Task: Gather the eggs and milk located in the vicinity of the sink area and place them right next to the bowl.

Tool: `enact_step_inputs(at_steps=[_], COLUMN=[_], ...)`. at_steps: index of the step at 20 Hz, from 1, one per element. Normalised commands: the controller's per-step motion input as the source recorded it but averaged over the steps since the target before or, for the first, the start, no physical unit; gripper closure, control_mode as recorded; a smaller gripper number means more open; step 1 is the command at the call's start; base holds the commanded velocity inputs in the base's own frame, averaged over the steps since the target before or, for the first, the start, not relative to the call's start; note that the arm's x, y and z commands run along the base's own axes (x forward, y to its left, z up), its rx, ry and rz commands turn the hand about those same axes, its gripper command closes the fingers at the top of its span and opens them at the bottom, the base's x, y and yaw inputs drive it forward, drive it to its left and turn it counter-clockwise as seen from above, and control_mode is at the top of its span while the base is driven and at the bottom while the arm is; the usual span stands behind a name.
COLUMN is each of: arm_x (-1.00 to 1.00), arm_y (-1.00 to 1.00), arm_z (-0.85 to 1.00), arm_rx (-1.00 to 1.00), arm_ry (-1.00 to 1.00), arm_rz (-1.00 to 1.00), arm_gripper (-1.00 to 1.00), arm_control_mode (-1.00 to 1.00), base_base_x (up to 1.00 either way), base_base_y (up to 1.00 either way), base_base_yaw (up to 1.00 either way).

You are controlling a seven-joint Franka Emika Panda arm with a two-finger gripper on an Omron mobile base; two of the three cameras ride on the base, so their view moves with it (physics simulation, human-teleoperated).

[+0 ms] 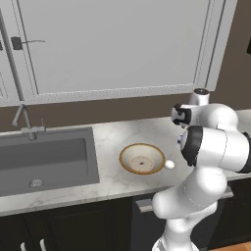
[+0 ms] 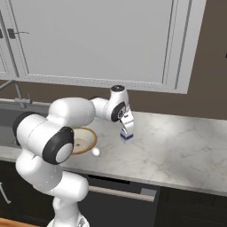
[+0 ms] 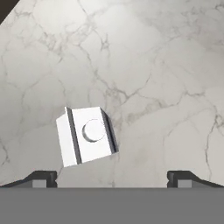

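The milk (image 3: 86, 134) is a small white carton seen from above, standing on the marble counter, left of centre between my fingertips. My gripper (image 3: 113, 178) hangs open just above it, touching nothing. From the right base view the milk (image 2: 127, 135) stands under the gripper (image 2: 126, 127), a little to the right of the bowl (image 2: 87, 142). The cream bowl (image 1: 131, 158) with its orange-brown rim sits on the counter, and one of the eggs (image 1: 169, 164) lies against its right side. The same egg (image 2: 95, 152) shows in front of the bowl. The sink area (image 1: 46, 159) lies to the bowl's left.
A tall steel faucet (image 1: 22, 115) rises behind the basin. White wall cabinets (image 1: 112, 44) hang above the counter. Open marble counter (image 2: 177, 150) stretches to the right of the carton. Dark cabinet fronts (image 1: 73, 225) run below the counter edge.
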Motion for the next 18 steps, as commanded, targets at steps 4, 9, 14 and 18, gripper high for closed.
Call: enact_step_inputs(at_steps=[4,9,14,18], arm_x=[0.0,0.21,0.24,0.23], arm_y=[-0.15,-0.06,0.0,0.0], arm_z=[0.0,-0.02,-0.11,-0.14], arm_rx=[0.0,0.0,0.0,0.01], arm_ry=[0.0,0.0,0.0,0.0], arm_rz=[0.19,0.05,0.0,0.0], arm_gripper=[-1.0,-1.0,-1.0,-1.0], arm_control_mode=[-1.0,-1.0,-1.0,-1.0], base_base_x=[0.0,0.0,0.0,0.0], base_base_y=[0.0,0.0,0.0,0.0], base_base_yaw=[0.0,0.0,0.0,0.0])
